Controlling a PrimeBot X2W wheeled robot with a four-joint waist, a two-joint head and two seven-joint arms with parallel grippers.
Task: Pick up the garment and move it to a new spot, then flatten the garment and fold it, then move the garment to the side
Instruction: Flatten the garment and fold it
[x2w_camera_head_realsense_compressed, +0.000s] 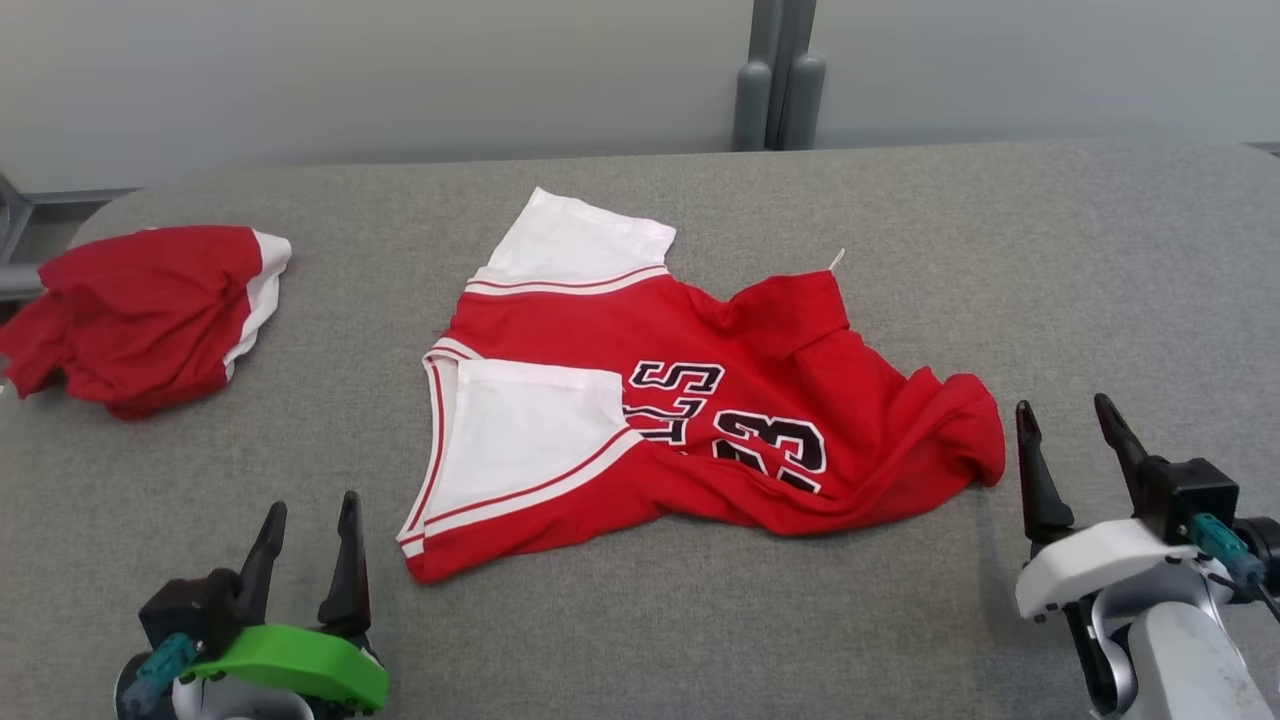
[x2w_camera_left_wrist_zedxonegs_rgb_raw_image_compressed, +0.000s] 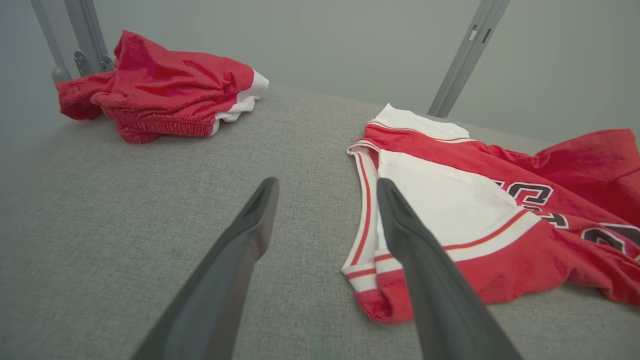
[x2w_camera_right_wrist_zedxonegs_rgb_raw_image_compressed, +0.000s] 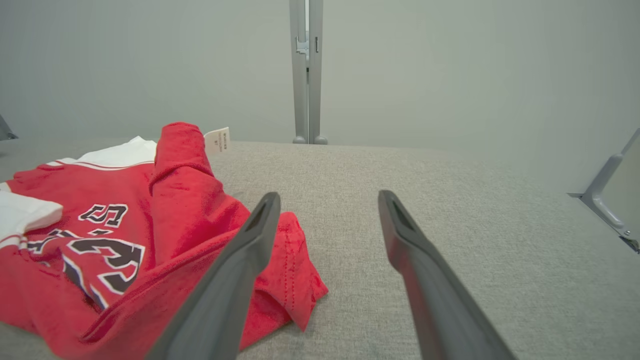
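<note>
The head view looks forward and down from above the grey table (x2w_camera_head_realsense_compressed: 640, 650), taking in its width as far as the back wall (x2w_camera_head_realsense_compressed: 300, 70); the left wrist view sits low and close over the tabletop, looking along the left gripper (x2w_camera_left_wrist_zedxonegs_rgb_raw_image_compressed: 326, 185) toward that wall; the right wrist view sits equally low behind the right gripper (x2w_camera_right_wrist_zedxonegs_rgb_raw_image_compressed: 328, 196); all three share the red jersey (x2w_camera_head_realsense_compressed: 760, 400); head and left wrist views share the red shorts (x2w_camera_head_realsense_compressed: 140, 310).

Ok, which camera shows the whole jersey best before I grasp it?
The head view: the jersey lies crumpled but complete, edge to edge, on the grey table. The left wrist view shows its white-panelled end, the far side cropped. The right wrist view shows the bunched red end and a tag, the rest cropped.
</note>
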